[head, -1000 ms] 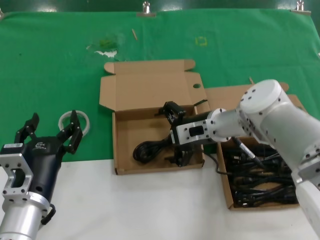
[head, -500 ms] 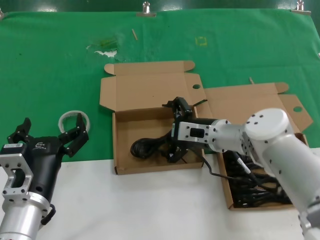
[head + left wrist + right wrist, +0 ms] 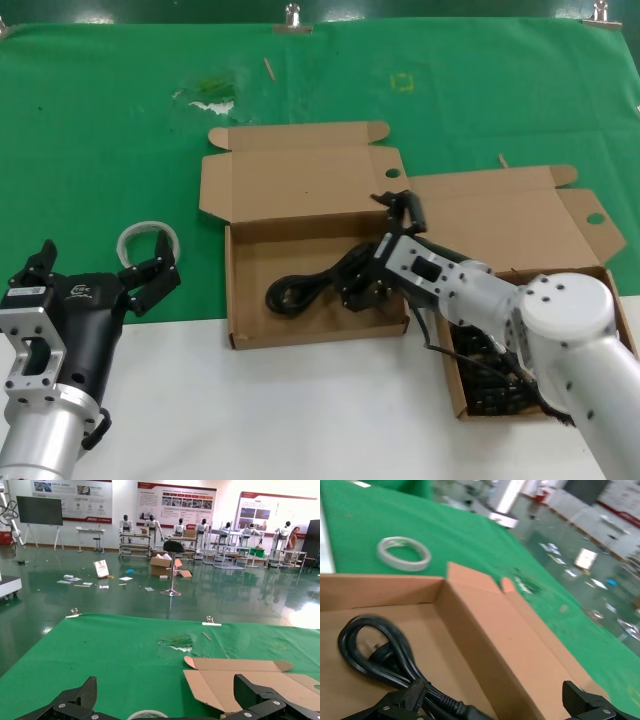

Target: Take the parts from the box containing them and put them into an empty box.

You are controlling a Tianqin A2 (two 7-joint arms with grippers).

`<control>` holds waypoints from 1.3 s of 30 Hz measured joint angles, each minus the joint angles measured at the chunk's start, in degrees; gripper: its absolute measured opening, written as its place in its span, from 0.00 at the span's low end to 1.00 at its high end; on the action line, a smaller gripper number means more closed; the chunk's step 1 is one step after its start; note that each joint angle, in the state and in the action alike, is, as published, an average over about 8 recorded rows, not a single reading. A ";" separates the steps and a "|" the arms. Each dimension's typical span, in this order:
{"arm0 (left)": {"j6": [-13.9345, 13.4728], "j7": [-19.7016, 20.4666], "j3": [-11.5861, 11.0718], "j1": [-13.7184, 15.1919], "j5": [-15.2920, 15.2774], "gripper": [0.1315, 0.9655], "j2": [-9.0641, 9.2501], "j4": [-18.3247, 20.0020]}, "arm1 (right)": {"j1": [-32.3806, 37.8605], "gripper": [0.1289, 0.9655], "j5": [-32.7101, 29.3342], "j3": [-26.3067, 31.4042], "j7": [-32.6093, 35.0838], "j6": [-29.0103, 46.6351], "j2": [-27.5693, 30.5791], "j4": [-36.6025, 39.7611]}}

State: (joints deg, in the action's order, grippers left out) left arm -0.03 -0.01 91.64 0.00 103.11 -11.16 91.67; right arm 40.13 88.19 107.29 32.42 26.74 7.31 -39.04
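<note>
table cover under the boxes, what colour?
Green cloth at the back, plain white surface along the front edge. The head view shows it best.

Green cloth over the table, whitish tape ring (translucent), white table edge in front

glossy green hall floor, wall posters

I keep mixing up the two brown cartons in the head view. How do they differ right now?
The left carton shows a mostly bare cardboard floor with one looped black cord; the right carton is packed with a dense tangle of cords. The right gripper reaches into the left carton, while the arm crosses over the right one. Both are shallow brown mailers with open hinged lids.
</note>
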 joint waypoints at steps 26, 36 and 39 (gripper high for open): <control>0.02 0.00 0.02 0.00 0.01 1.00 0.00 0.00 | -24.08 1.00 8.97 -9.36 -19.42 -16.02 5.93 -31.56; 0.03 0.01 0.03 0.00 0.03 1.00 0.00 0.00 | -33.39 1.00 12.44 -13.00 -26.99 -22.26 8.22 -43.80; 0.03 0.01 0.03 0.00 0.02 1.00 0.00 0.00 | -35.77 1.00 13.33 -13.93 -28.91 -23.84 8.81 -46.92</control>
State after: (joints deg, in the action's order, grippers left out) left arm 0.00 0.00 91.67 0.00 103.13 -11.16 91.67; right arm 4.35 101.51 93.36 3.51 2.90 16.12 -85.96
